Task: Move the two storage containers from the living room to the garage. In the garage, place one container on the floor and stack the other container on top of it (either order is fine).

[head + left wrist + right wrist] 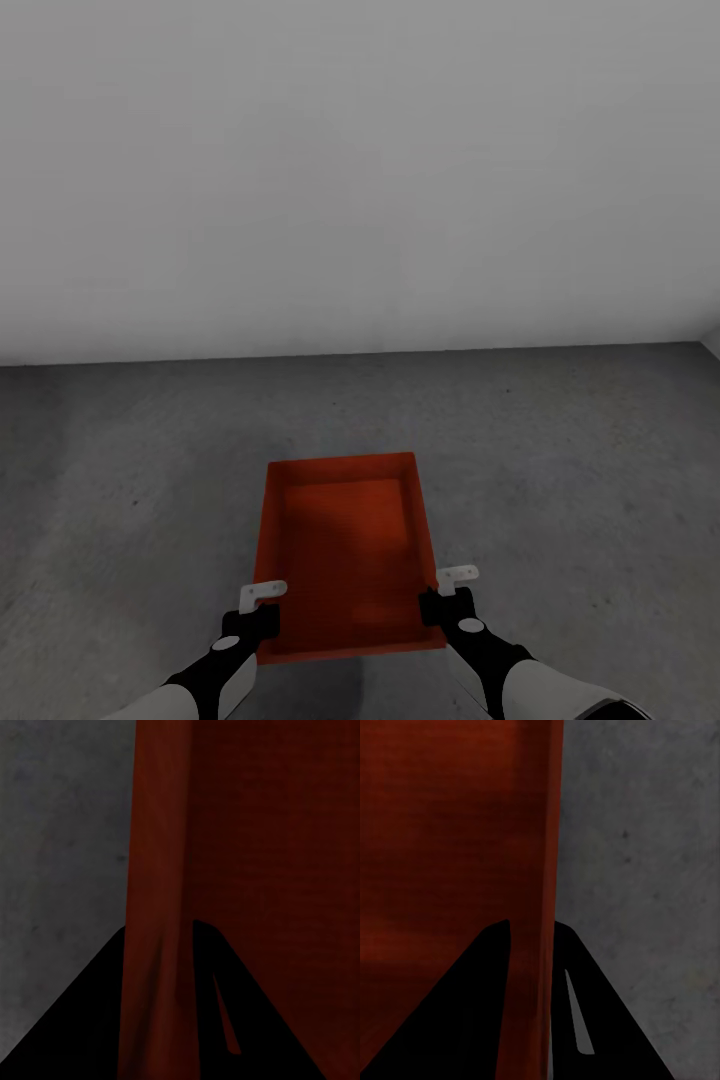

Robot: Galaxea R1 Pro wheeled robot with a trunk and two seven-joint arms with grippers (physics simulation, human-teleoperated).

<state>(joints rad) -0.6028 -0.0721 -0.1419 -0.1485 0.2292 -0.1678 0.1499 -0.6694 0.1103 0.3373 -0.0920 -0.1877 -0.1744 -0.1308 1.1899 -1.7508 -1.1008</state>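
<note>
Storage container (345,555) hangs over the grey concrete floor (560,440), long axis running straight ahead; left gripper (262,597) pinches its left wall, right gripper (452,582) its right wall, both near the robot's end, so lowering looks next

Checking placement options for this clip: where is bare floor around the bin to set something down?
Bare concrete floor runs left, right and beyond the storage container, up to the white wall. It is crowded at the container's near corners, where the left gripper and right gripper clamp its side walls.
</note>
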